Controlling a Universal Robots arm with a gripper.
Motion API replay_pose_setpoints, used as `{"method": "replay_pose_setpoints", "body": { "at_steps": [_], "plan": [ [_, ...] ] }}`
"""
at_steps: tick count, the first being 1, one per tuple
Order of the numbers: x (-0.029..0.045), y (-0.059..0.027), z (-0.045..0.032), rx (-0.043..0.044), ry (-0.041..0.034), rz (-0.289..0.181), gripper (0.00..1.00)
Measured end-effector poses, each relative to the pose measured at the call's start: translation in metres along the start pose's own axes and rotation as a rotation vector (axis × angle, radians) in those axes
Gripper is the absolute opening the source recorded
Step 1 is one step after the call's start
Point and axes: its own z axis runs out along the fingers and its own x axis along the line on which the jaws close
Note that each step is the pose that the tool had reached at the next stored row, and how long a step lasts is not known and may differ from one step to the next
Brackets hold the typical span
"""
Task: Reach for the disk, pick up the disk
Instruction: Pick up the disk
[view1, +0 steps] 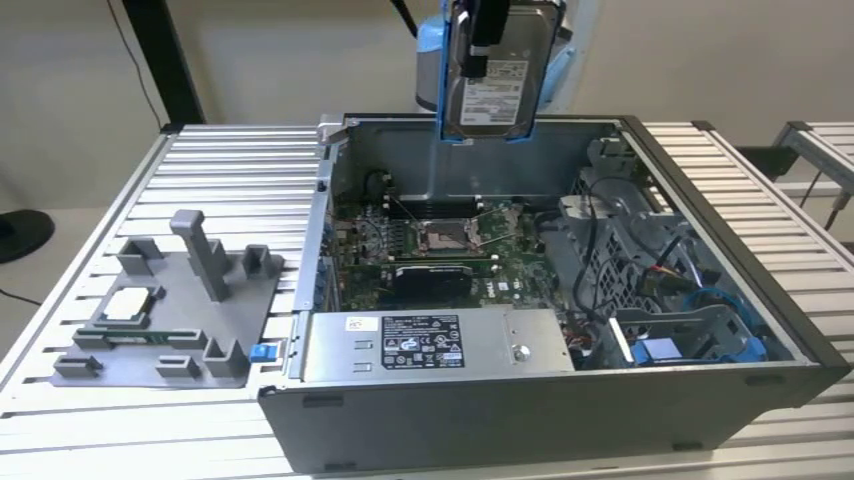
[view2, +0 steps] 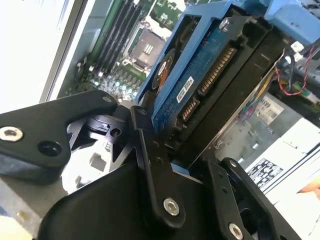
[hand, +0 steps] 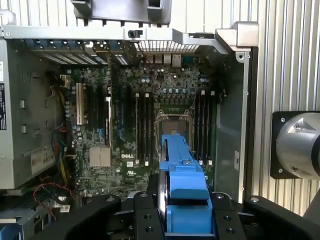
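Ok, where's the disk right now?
The disk hangs upright in the gripper, at the top middle of the exterior view, above the far edge of the open computer case.

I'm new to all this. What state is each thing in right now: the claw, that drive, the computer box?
gripper: shut on the disk.
disk: held on edge, in the air above the computer case.
computer case: lying on its side, open, motherboard exposed.
processor chip: resting on the grey tray, outside the case.

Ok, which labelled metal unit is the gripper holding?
The disk, clamped upright in the gripper above the open case; the grey stickered box sits inside it.
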Motion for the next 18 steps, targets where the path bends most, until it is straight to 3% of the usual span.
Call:
{"method": "replay_pose_setpoints", "body": {
  "at_steps": [18],
  "plan": [
    [-0.0014,-0.0632,0.0007,-0.0003,-0.0001,-0.001,0.00]
  ]
}}
